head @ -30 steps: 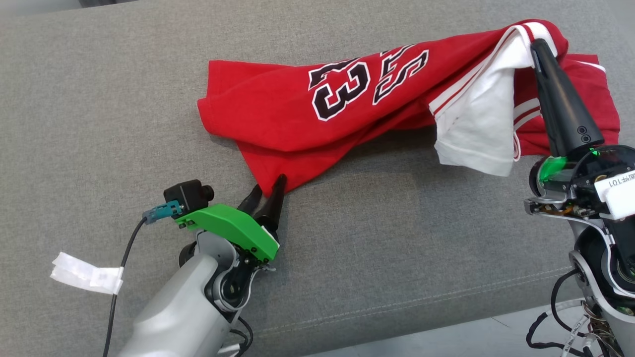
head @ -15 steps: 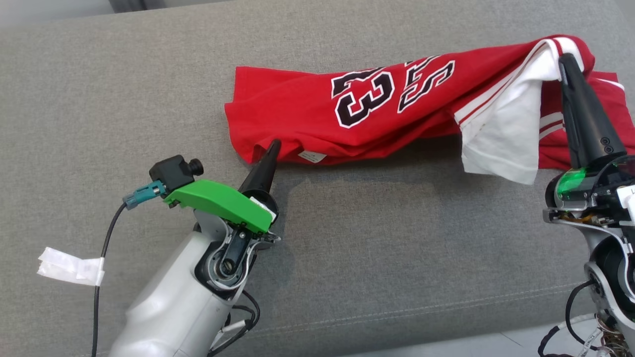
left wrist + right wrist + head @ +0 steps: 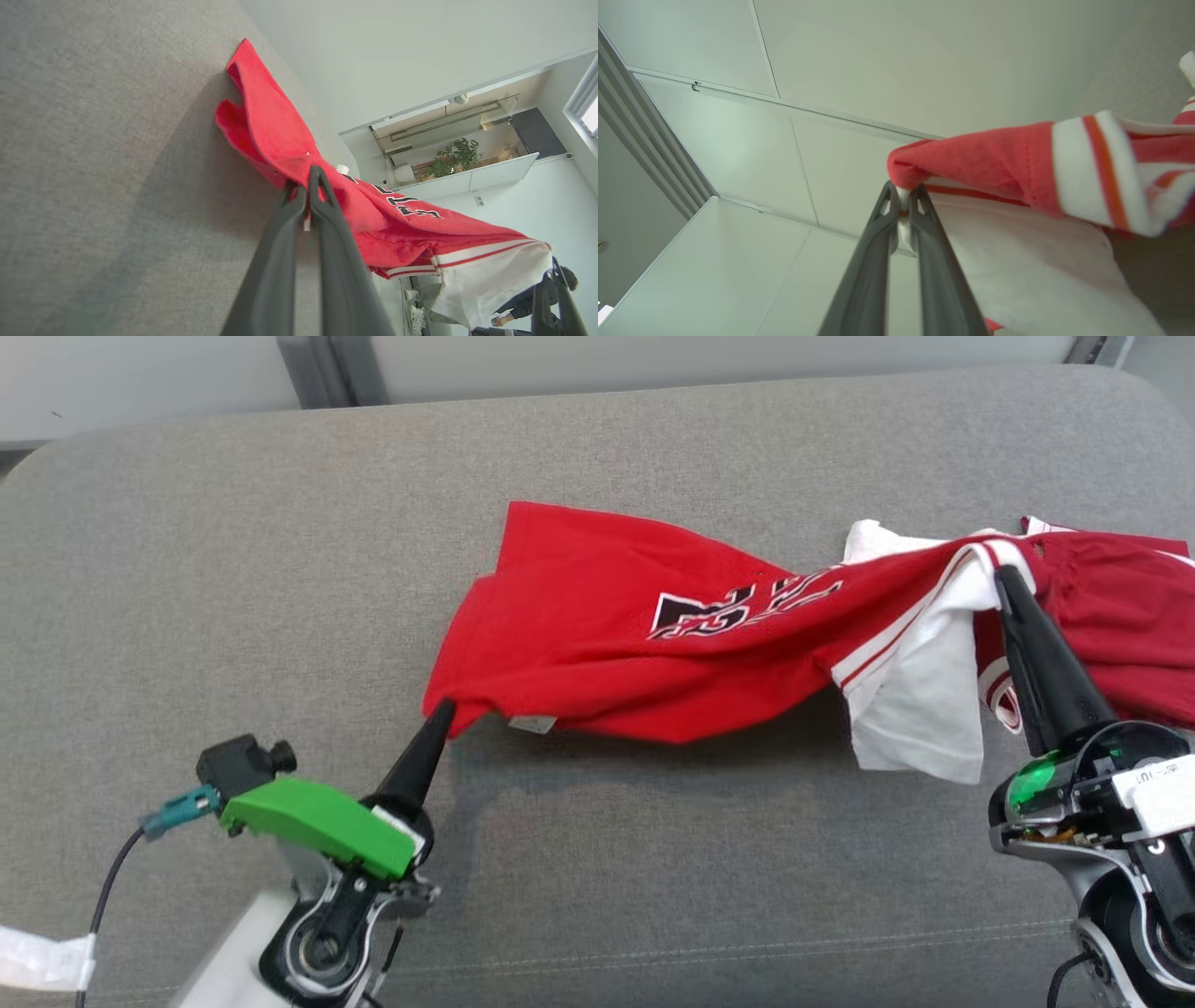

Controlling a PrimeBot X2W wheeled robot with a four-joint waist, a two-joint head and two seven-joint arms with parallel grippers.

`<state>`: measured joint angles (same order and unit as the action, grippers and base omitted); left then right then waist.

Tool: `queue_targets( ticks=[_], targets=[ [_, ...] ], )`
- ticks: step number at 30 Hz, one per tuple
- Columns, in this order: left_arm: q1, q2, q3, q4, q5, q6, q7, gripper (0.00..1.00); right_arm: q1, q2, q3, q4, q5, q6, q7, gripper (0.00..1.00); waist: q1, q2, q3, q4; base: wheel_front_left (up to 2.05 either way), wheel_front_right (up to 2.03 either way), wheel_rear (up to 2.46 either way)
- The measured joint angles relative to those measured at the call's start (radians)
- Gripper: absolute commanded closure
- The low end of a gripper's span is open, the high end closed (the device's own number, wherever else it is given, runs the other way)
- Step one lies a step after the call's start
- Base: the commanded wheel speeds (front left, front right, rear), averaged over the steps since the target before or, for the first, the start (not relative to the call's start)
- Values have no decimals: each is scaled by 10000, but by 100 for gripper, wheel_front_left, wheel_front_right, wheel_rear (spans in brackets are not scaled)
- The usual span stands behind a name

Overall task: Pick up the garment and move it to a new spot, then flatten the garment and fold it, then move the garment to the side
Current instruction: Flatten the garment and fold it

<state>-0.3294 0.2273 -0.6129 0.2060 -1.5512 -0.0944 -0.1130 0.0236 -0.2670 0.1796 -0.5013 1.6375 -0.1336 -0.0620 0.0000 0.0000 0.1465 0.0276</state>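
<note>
Grey cushion (image 3: 280,569) | left claw (image 3: 442,707) pinching garment (image 3: 597,616) corner | right claw (image 3: 1001,574) pinching garment too

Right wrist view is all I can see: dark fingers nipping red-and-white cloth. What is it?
Observer: A red jersey with black numerals, over a grey cushion.
Operator: Does anything else hold it?
Observer: Yes, the left gripper is shut on a red corner, at the end opposite your right gripper.
Operator: Lying flat?
Observer: No, it hangs bunched between them, shadow beneath.
</note>
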Motion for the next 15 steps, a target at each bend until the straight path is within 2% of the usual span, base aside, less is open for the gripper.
queue_targets(
  ticks=[2,5,9,13,14,15],
  targets=[
    [504,378,-13,-174,-150,276,245,100,207,-2,90,-50,15,0,8,100,0,0,-25,62,0,0,0],
    [800,612,-105,-265,-165,522,477,100,353,-46,105,-79,8,0,10,100,0,0,41,86,0,0,0],
    [827,803,-265,-531,-472,807,1095,100,411,-221,328,-180,-107,0,105,100,0,0,303,84,0,0,0],
    [571,1187,-516,-362,-491,1356,1755,100,264,-272,832,-234,-374,0,334,100,0,0,726,12,0,0,0],
    [378,1258,-523,-314,-403,1446,1829,98,162,-270,917,-245,-384,0,385,100,0,0,816,-19,0,0,0],
    [145,1313,-520,-288,-334,1507,1894,79,52,-267,997,-244,-389,0,414,100,0,0,901,-56,0,0,0]
  ],
)
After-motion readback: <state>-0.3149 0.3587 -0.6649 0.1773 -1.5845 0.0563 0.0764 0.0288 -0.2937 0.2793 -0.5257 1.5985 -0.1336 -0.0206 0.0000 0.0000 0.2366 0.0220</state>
